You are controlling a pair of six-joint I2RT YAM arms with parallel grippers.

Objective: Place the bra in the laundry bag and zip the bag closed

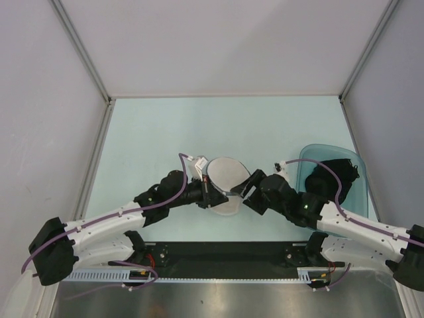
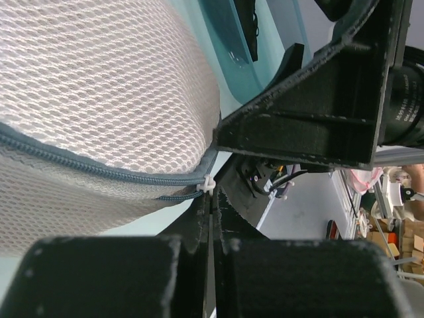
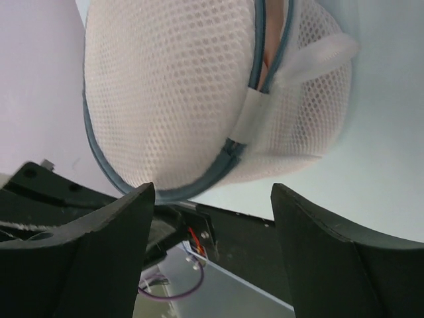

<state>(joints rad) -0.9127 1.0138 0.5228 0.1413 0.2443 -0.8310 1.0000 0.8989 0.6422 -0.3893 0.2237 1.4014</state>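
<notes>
**Zipping stage, read from the left edge of the surface (image 1: 152,132) to the right.** My left hand (image 1: 203,190) is raised and tilted, its jaws closed together on the dark zip tape at the rim of the laundry bag (image 1: 225,179), just beside a small white tie (image 2: 209,184) at the zip's end. I judge this an anchoring grip. The laundry bag, a round white mesh pod of two domed halves, sits about midway between the left and right edges and nearer the near edge than the far one. It appears propped up between my two hands rather than lying flat. The bra (image 3: 267,66) is inside it: only a sliver of salmon pink shows through a short gap where the zip (image 3: 232,149) is not yet shut, next to a white fabric loop (image 3: 318,52). My right hand (image 3: 212,199) stands wide and holds nothing, with the pod just ahead of its spread fingers and apart from them. As I judge it, placing is done and closure is incomplete. The next move calls for my right hand to find and pinch the slider, which I cannot pick out with certainty, and draw it along the rim while my left keeps the tape taut. Toward the right edge sits a teal basin (image 1: 351,165) holding a black garment (image 1: 331,177), no part of this task.
</notes>
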